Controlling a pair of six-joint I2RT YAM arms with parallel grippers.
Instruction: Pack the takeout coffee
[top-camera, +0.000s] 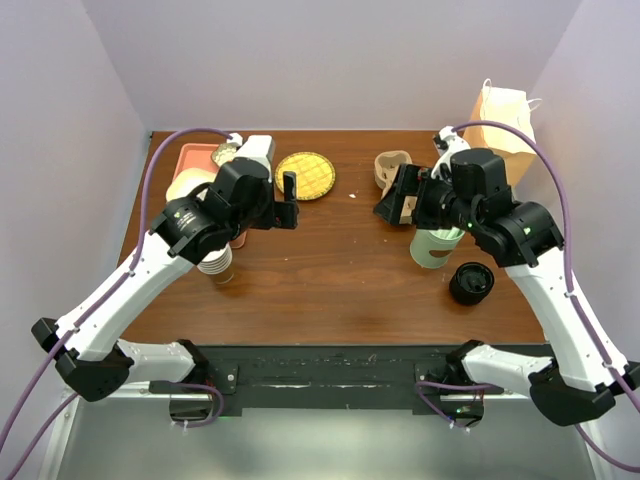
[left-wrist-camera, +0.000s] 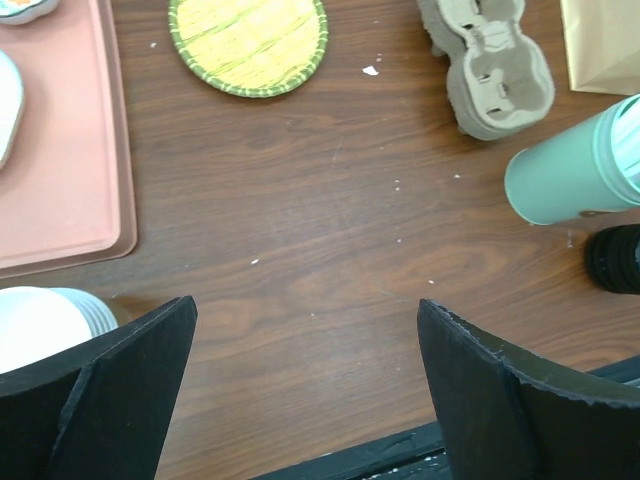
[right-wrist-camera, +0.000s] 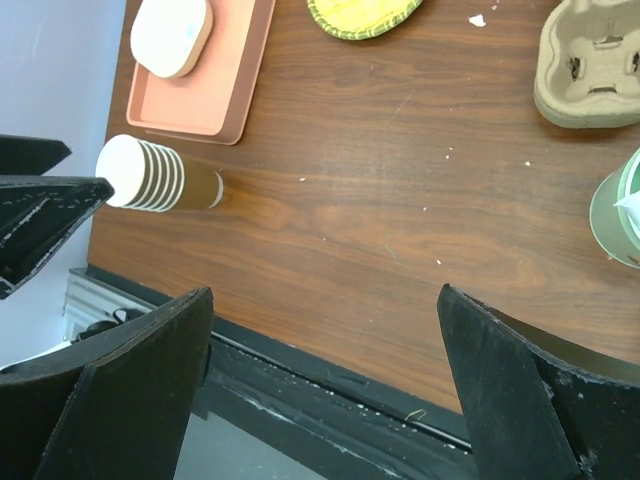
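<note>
The takeout coffee (top-camera: 471, 283) will probably be light but sloshy, with a crushable paper wall and a lid that could pop off, so a gentle hold around the body suits it. Its paper cups are still stacked at left, and the round black lids are in a stack (top-camera: 330, 260) at right front, just beside the pale-green cup (top-camera: 437, 247). The left pincer (left-wrist-camera: 305, 310) and right pincer (right-wrist-camera: 322, 292) both gape wide, empty.

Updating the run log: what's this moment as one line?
left fingers: open, empty | right fingers: open, empty | takeout coffee: not lidded, cups still stacked, ungrasped | cup carrier: empty
</note>
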